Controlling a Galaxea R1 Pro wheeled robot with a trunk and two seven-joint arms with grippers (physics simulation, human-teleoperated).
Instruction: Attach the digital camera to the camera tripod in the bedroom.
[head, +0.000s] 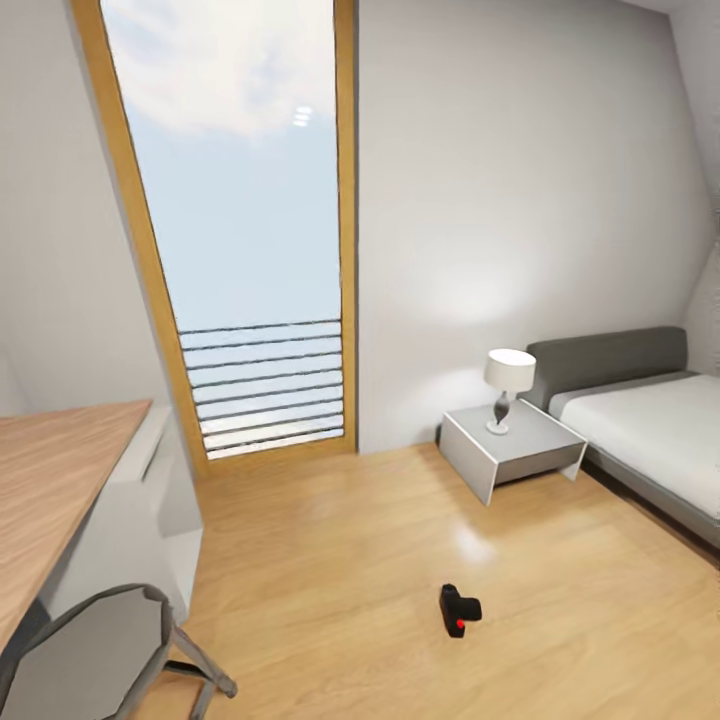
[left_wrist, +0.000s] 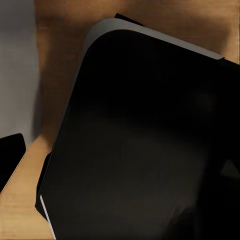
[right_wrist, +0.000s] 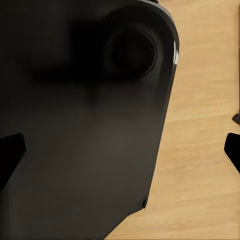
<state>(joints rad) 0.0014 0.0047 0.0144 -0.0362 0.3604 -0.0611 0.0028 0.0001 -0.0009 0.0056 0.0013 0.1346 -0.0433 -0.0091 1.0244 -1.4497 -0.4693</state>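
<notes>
The bedroom (head: 520, 200) has pale sloped walls, a tall wood-framed window (head: 240, 220) with a slatted rail at its foot, and a light wood floor (head: 350, 560) running across to a grey-framed bed (head: 640, 420) with a white mattress. A small grey nightstand (head: 512, 450) beside the bed carries a white-shaded lamp (head: 508, 385); at the near left stands a wood-topped bench (head: 50, 480) with a grey chair (head: 90, 650) pushed up to it. The digital camera (head: 459, 609) lies on the bare floor, well apart from the furniture, its red button showing. Both wrist views look down past large dark robot body panels onto wood floor, with dark tips at the picture edges, so I cannot tell whether either arm's jaws are spread or pressed together. The step in hand appears to be the approach: the camera is located but not yet reached. The next move likely calls for driving closer, lowering the trunk and bringing one arm down over the camera for a pick from the floor.
</notes>
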